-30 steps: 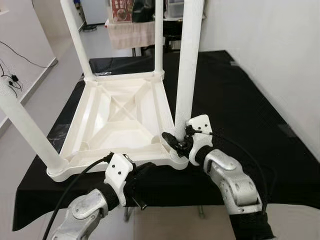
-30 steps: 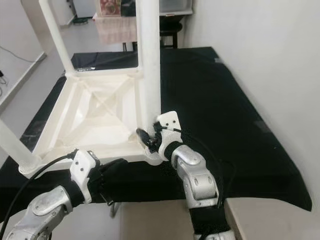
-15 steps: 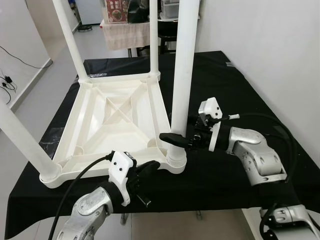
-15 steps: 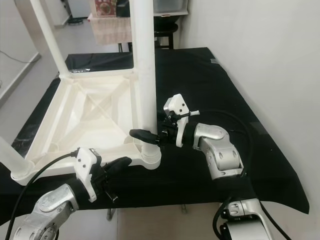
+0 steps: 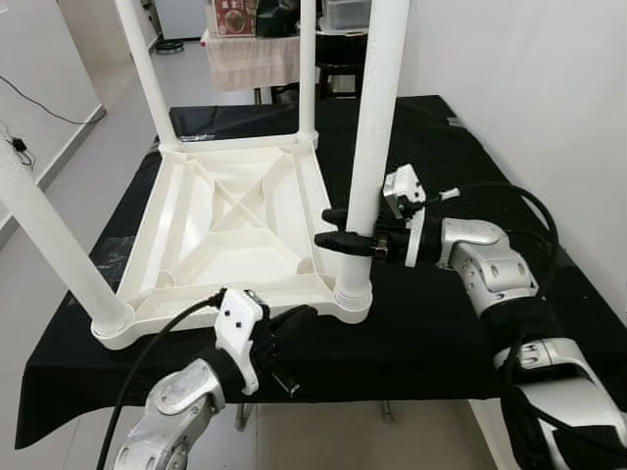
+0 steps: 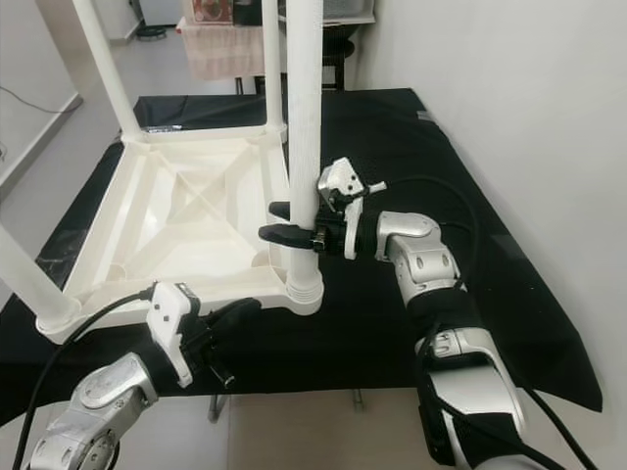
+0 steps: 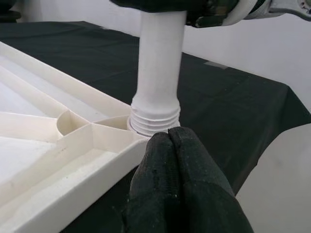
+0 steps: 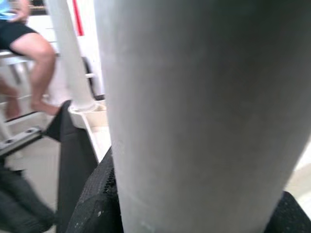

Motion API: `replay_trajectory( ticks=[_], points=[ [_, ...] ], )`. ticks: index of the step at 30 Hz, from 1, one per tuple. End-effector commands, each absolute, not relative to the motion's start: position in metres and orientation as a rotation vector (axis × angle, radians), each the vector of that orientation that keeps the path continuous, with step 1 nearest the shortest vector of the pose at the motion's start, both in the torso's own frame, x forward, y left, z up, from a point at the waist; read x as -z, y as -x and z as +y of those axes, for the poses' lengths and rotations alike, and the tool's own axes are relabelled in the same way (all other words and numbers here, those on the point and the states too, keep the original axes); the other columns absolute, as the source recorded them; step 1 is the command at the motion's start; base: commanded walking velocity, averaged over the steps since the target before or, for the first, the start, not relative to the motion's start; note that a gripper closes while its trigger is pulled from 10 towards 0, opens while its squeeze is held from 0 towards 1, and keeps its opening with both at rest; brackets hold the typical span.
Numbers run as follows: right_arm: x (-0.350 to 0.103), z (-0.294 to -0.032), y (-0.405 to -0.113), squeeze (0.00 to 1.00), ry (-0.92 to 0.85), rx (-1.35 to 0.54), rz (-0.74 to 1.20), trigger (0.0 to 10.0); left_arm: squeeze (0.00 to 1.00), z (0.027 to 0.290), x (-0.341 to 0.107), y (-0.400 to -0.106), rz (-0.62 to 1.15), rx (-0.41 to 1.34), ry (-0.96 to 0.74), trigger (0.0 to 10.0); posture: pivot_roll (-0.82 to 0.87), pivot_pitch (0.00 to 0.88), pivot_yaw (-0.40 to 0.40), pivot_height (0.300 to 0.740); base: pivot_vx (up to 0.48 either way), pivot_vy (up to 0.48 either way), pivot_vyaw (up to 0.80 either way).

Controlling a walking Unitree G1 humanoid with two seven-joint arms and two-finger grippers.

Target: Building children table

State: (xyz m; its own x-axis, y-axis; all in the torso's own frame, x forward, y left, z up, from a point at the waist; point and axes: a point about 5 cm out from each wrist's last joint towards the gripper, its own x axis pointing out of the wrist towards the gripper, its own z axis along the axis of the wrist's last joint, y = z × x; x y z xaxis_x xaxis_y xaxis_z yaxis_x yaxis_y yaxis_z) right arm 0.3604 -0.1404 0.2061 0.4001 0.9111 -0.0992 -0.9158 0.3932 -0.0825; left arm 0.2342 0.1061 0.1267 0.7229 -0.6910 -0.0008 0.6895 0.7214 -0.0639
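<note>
A white plastic children's table (image 5: 235,220) lies upside down on a black-covered table (image 5: 470,323), with its legs pointing up. My right gripper (image 5: 326,226) reaches in from the right. It is open around the near right leg (image 5: 370,147) a short way above the threaded base (image 7: 154,121). In the right wrist view the leg (image 8: 204,111) stands between the black fingers (image 8: 92,194). My left gripper (image 5: 302,315) is shut with nothing in it. Its fingertips (image 7: 170,141) sit at the tabletop's front edge, just under that leg's socket.
The black cloth has free room to the right of the white table. A white wall (image 5: 529,88) runs along the right side. Behind stands a cloth-draped stand (image 5: 250,59). Cables (image 5: 15,147) lie on the floor at left. A seated person's legs (image 8: 29,53) are beyond.
My right arm has swung out to the right, and its gripper has gone from the leg's base to a place slightly higher up. The left gripper stays at the front edge.
</note>
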Motion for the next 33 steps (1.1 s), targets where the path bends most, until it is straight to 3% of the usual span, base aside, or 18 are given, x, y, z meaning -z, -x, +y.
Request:
replay_trajectory(
  ticks=[1, 2, 3, 4, 5, 6, 9, 16, 17, 18, 19, 20, 21, 26, 27, 31, 32, 33],
  points=[
    [-0.191, -0.152, -0.362, 0.00, 0.208, -0.988, 0.098, 0.0, 0.00, 0.106, -0.121, -0.231, 0.042, 0.767, 0.070, 10.0, -0.02, 0.030, -0.009, 0.740, 0.000, 0.000, 0.00],
    [-0.191, -0.152, -0.362, 0.00, 0.208, -0.988, 0.098, 0.0, 0.00, 0.106, -0.121, -0.231, 0.042, 0.767, 0.070, 10.0, -0.02, 0.030, -0.009, 0.740, 0.000, 0.000, 0.00],
    [-0.180, -0.158, -0.360, 0.00, 0.211, -0.815, 0.149, 0.0, 0.00, 0.107, -0.121, -0.230, 0.042, 0.768, 0.073, 10.0, -0.02, 0.028, -0.017, 0.740, 0.000, 0.000, 0.00],
    [-0.167, -0.161, -0.356, 0.00, 0.158, -0.490, 0.188, 0.0, 0.00, 0.108, -0.121, -0.230, 0.042, 0.768, 0.075, 10.0, -0.04, 0.039, -0.005, 0.740, 0.000, 0.000, 0.00],
    [-0.167, -0.161, -0.356, 0.00, 0.158, -0.490, 0.188, 0.0, 0.00, 0.108, -0.121, -0.230, 0.042, 0.768, 0.075, 10.0, -0.04, 0.039, -0.005, 0.740, 0.000, 0.000, 0.00],
    [-0.153, -0.158, -0.338, 0.00, 0.125, -0.305, 0.232, 0.0, 0.00, 0.110, -0.121, -0.229, 0.043, 0.767, 0.080, 10.0, -0.04, 0.041, -0.001, 0.740, 0.000, 0.000, 0.00],
    [-0.145, -0.134, -0.311, 0.00, 0.073, -0.277, 0.233, 0.0, 0.00, 0.112, -0.121, -0.230, 0.046, 0.770, 0.085, 10.0, -0.06, 0.034, 0.035, 0.740, 0.000, 0.000, 0.00],
    [-0.141, -0.116, -0.322, 0.00, 0.117, -0.339, 0.191, 0.0, 0.00, 0.112, -0.122, -0.232, 0.052, 0.790, 0.087, 10.0, -0.04, 0.043, 0.029, 0.740, 0.000, 0.000, 0.00],
    [-0.142, -0.113, -0.327, 0.00, 0.099, -0.338, 0.179, 0.9, 0.00, 0.112, -0.122, -0.232, 0.048, 0.783, 0.085, 10.0, -0.04, 0.043, 0.029, 0.740, 0.000, 0.000, 0.00],
    [-0.142, -0.113, -0.327, 0.00, 0.099, -0.338, 0.179, 0.9, 0.00, 0.112, -0.122, -0.232, 0.048, 0.783, 0.085, 10.0, -0.04, 0.043, 0.029, 0.740, 0.000, 0.000, 0.00],
    [-0.146, -0.111, -0.333, 0.00, 0.087, -0.337, 0.159, 10.0, 0.00, 0.113, -0.123, -0.233, 0.043, 0.774, 0.083, 10.0, -0.03, 0.043, 0.031, 0.740, 0.000, 0.000, 0.00],
    [-0.146, -0.111, -0.333, 0.00, 0.087, -0.337, 0.159, 10.0, 0.00, 0.113, -0.123, -0.233, 0.043, 0.774, 0.083, 10.0, -0.03, 0.043, 0.031, 0.740, 0.000, 0.000, 0.00],
    [-0.155, -0.109, -0.339, 1.00, 0.065, -0.361, 0.125, 10.0, 0.00, 0.113, -0.123, -0.233, 0.037, 0.765, 0.078, 10.0, -0.03, 0.043, 0.032, 0.740, 0.000, 0.000, 0.00],
    [-0.188, -0.103, -0.353, 1.00, 0.058, -0.481, 0.027, 10.0, 0.00, 0.113, -0.124, -0.235, 0.032, 0.764, 0.076, 10.0, -0.03, 0.044, 0.031, 0.740, 0.000, 0.000, 0.00],
    [-0.195, -0.101, -0.353, 0.02, 0.060, -0.580, 0.005, 10.0, 0.00, 0.113, -0.125, -0.235, 0.032, 0.766, 0.078, 10.0, -0.03, 0.045, 0.032, 0.740, 0.000, 0.000, 0.00],
    [-0.199, -0.099, -0.353, 0.00, 0.063, -0.651, -0.011, 10.0, 0.00, 0.113, -0.125, -0.236, 0.032, 0.768, 0.079, 10.0, -0.03, 0.045, 0.032, 0.740, 0.000, 0.000, 0.00],
    [-0.207, -0.097, -0.348, 0.00, 0.111, -0.896, -0.051, 10.0, 0.00, 0.112, -0.126, -0.237, 0.030, 0.768, 0.080, 10.0, -0.02, 0.050, 0.028, 0.740, 0.000, 0.000, 0.00],
    [-0.207, -0.097, -0.348, 0.00, 0.111, -0.896, -0.051, 10.0, 0.00, 0.112, -0.126, -0.237, 0.030, 0.768, 0.080, 10.0, -0.02, 0.050, 0.028, 0.740, 0.000, 0.000, 0.00]
  ],
)
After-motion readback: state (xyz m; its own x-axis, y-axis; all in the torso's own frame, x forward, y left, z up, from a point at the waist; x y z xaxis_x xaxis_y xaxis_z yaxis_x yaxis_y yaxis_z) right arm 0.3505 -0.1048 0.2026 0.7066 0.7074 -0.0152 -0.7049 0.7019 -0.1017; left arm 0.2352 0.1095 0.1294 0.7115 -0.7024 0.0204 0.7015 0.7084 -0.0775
